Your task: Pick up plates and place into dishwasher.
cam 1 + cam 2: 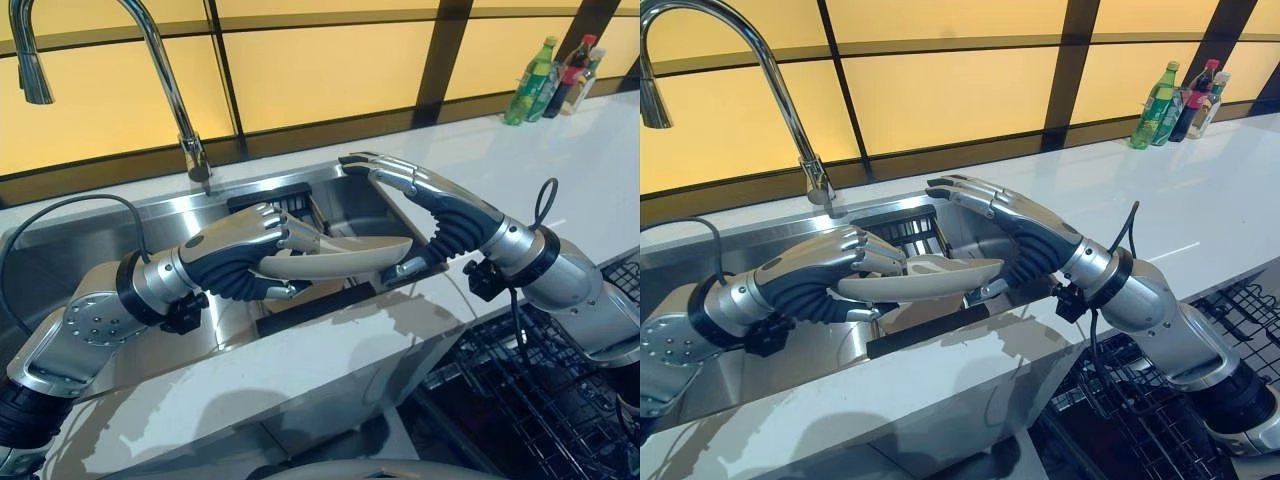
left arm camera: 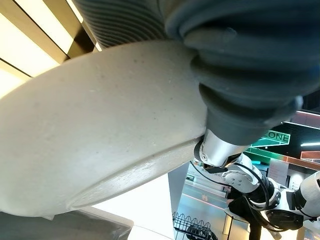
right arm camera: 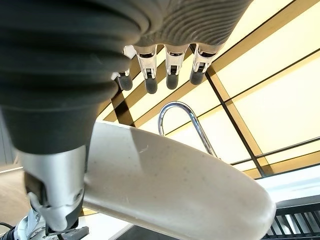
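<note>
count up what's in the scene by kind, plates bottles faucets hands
plates: 2
bottles: 3 visible
faucet: 1
hands: 2, left hand and right hand
total: 8

We see a steel sink (image 1: pixel 150 215) set in a white counter (image 1: pixel 560 160), curved tap (image 1: pixel 165 75) behind it, dark grate (image 1: pixel 285 197) in the basin, yellow wall panels (image 1: pixel 330 65) with dark strips, three bottles (image 1: pixel 555 78) at the counter's far right

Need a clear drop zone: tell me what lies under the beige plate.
The round beige ceramic plate, pinched by the left hand, hangs over the steel sink; a dark rack shows behind. The plate covers the basin directly below.
</note>
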Controlling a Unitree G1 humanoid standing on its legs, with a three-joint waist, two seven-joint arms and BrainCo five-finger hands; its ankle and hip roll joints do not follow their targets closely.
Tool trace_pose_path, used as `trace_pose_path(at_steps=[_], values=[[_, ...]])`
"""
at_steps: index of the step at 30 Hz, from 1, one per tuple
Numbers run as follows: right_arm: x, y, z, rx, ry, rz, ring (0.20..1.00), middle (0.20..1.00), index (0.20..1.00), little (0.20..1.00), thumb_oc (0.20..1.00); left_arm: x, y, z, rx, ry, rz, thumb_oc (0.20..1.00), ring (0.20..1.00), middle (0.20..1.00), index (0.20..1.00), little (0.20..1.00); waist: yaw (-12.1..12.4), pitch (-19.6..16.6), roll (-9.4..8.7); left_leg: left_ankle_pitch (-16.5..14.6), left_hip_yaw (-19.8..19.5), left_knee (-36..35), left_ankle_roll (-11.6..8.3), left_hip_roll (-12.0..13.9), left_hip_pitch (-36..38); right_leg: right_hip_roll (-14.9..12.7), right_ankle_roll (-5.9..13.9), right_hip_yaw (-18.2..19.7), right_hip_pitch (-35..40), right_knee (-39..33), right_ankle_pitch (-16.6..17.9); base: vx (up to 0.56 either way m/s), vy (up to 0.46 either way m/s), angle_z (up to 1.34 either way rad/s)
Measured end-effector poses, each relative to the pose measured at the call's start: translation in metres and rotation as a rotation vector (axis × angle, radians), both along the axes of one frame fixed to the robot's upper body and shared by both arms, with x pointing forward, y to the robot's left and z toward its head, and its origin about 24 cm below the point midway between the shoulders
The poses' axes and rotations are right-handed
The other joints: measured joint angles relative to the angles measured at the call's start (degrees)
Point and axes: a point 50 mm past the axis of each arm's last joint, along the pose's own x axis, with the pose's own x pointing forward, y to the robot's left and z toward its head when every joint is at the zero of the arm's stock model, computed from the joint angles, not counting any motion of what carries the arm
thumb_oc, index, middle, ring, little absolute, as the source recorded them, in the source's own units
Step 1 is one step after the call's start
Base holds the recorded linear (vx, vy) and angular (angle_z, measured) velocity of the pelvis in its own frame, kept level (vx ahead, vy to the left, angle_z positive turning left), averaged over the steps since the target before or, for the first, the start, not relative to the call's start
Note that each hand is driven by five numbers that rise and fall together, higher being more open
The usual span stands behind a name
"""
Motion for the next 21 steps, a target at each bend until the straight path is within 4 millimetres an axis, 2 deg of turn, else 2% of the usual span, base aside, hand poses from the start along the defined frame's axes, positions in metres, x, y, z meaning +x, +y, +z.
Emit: trace_pose_path(at_steps=[7, 8, 9, 11, 13, 14, 21], values=[[0.0, 0.001, -0.001, 0.017, 0.009, 0.005, 1.0, 1.0, 1.0, 1.0, 1.0, 0.0, -0.001, 0.0, -0.014, 0.0, -0.001, 0.2, 0.2, 0.2, 0.2, 0.2, 0.03, 0.04, 0.06, -0.02, 0.15, 0.0, -0.01, 0.02, 0.1, 0.0, 0.0, 0.06, 0.02, 0.02, 0.01, 0.0, 0.0, 0.0], [0.001, 0.001, -0.001, 0.02, 0.012, 0.006, 0.875, 0.875, 0.875, 0.875, 0.875, 0.0, -0.001, -0.001, -0.018, 0.0, -0.001, 0.2, 0.2, 0.2, 0.2, 0.2, 0.04, 0.04, 0.06, -0.02, 0.15, 0.0, -0.01, 0.02, 0.11, 0.01, 0.0, 0.06, 0.02, 0.02, 0.01, 0.0, 0.0, 0.0], [0.0, 0.001, -0.001, 0.023, 0.014, 0.006, 0.683, 0.683, 0.683, 0.683, 0.683, 0.0, -0.001, 0.0, -0.023, -0.001, 0.0, 0.2, 0.2, 0.2, 0.2, 0.2, 0.05, 0.03, 0.06, -0.02, 0.15, 0.0, -0.01, 0.02, 0.12, 0.01, 0.0, 0.06, 0.03, 0.02, 0.01, 0.0, 0.0, 0.0], [0.001, 0.001, -0.003, 0.047, 0.041, 0.01, 0.432, 0.432, 0.432, 0.432, 0.432, 0.001, 0.0, 0.001, -0.041, -0.004, 0.012, 0.2, 0.2, 0.2, 0.2, 0.2, 0.06, 0.01, 0.02, -0.02, 0.16, 0.0, -0.01, 0.03, 0.14, 0.01, 0.0, 0.06, 0.03, 0.02, 0.01, 0.0, 0.0, 0.0], [0.0, 0.002, -0.007, 0.078, 0.069, 0.019, 0.338, 0.338, 0.338, 0.338, 0.338, 0.002, 0.001, 0.002, -0.052, -0.011, 0.026, 0.2, 0.2, 0.2, 0.2, 0.2, 0.05, -0.01, 0.01, -0.02, 0.17, 0.0, -0.01, 0.03, 0.15, 0.01, 0.0, 0.07, 0.04, 0.02, 0.01, 0.0, 0.0, 0.0], [0.0, 0.003, -0.01, 0.1, 0.089, 0.027, 0.2, 0.2, 0.2, 0.2, 0.2, 0.002, 0.002, 0.003, -0.06, -0.017, 0.031, 0.2, 0.2, 0.2, 0.2, 0.2, 0.05, -0.01, 0.01, -0.02, 0.17, 0.01, -0.01, 0.03, 0.15, 0.01, 0.0, 0.08, 0.04, 0.02, 0.01, 0.0, 0.0, 0.0], [-0.002, 0.008, -0.019, 0.185, 0.152, 0.058, 0.2, 0.2, 0.2, 0.2, 0.2, 0.005, 0.004, 0.004, -0.108, -0.022, 0.06, 0.2, 0.2, 0.2, 0.2, 0.2, -0.01, -0.1, 0.06, -0.01, 0.75, 0.01, -0.01, 0.05, 0.24, 0.02, 0.0, 0.3, -0.05, 0.03, 0.08, 0.0, 0.0, 0.0]])
